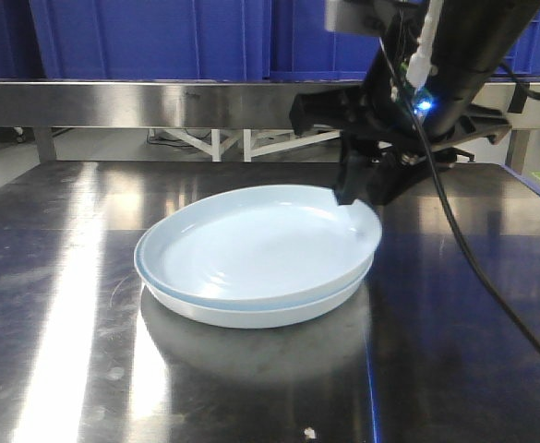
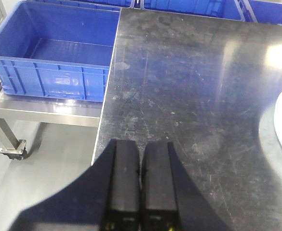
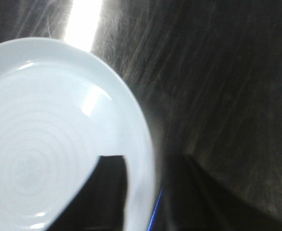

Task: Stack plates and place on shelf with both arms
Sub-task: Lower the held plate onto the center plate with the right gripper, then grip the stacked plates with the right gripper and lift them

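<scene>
The top plate [image 1: 260, 245] lies nested in the bottom plate [image 1: 251, 318], both pale bluish-white and glossy. The top one sits slightly off-centre, so a crescent of the lower rim shows along the front. This stack rests on the steel table [image 1: 57, 295], about mid-table.

At the stack's far right rim is the right gripper [image 1: 351, 198], coming down from a dark arm. The right wrist view is blurred, but it shows one finger [image 3: 113, 168] over the inside of the top plate and the other outside, with the rim filling the gap between them. It looks clamped on that rim.

The left gripper [image 2: 141, 144] is well left of the stack, above the table's left edge. Its two black fingers are pressed together with nothing between them. Only a sliver of plate shows at the right border of its view.

Left of the stack, beyond the table edge, a blue crate [image 2: 54, 62] sits on a lower steel frame. Behind the stack, more blue bins [image 1: 159, 37] stand on a steel shelf [image 1: 159, 92].
</scene>
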You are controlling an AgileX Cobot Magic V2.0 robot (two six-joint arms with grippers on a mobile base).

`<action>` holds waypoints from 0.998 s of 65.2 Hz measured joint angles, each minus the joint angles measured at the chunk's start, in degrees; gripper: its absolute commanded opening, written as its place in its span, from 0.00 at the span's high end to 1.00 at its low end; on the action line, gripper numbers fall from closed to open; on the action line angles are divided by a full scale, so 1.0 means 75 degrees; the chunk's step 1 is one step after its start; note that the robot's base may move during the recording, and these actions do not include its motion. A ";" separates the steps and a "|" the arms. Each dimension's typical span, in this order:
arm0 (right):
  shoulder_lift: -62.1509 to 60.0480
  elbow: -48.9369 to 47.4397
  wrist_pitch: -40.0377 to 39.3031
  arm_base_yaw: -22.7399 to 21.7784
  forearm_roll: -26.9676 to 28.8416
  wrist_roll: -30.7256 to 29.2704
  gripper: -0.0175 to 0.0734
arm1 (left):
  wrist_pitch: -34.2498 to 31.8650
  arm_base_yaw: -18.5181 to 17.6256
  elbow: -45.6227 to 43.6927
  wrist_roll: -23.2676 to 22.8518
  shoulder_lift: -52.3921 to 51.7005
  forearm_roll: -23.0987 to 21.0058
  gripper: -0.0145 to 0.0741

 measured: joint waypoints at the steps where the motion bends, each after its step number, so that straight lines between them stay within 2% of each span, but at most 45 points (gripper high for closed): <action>1: 0.0023 0.0002 0.0000 0.0000 0.0000 0.0000 0.24 | 0.0000 0.0000 0.0000 0.0000 0.0000 0.0000 0.73; 27: 0.0698 -0.0010 0.0100 0.0000 0.0000 0.0000 0.41 | 0.0000 0.0000 0.0000 0.0000 0.0000 0.0000 0.73; 30: 0.0732 -0.0040 0.0072 0.0000 0.0000 0.0000 0.46 | 0.0000 0.0000 0.0000 0.0000 0.0000 0.0000 0.73; 35: 0.0760 -0.0055 -0.0049 0.0000 0.0053 0.0000 0.65 | 0.0000 0.0000 0.0000 0.0000 0.0000 0.0000 0.73; 37: 0.0779 -0.0070 -0.0083 0.0012 0.0053 0.0000 0.76 | 0.0000 0.0000 0.0000 0.0000 0.0000 0.0000 0.73; 38: 0.0779 -0.0070 -0.0094 0.0027 0.0053 0.0000 0.77 | 0.0000 0.0000 0.0000 0.0000 0.0000 0.0000 0.73; 41: 0.0760 -0.0084 -0.0141 0.0027 0.0100 0.0019 0.73 | 0.0000 0.0000 0.0000 0.0000 0.0000 0.0000 0.73; 53: 0.0395 -0.0053 -0.0224 0.0027 0.0053 0.0019 0.74 | 0.0000 0.0000 0.0000 0.0000 0.0000 0.0000 0.73; 65: -0.0966 -0.0021 -0.0235 -0.0105 -0.0294 -0.0009 0.74 | 0.0000 0.0000 0.0000 0.0000 0.0000 0.0000 0.73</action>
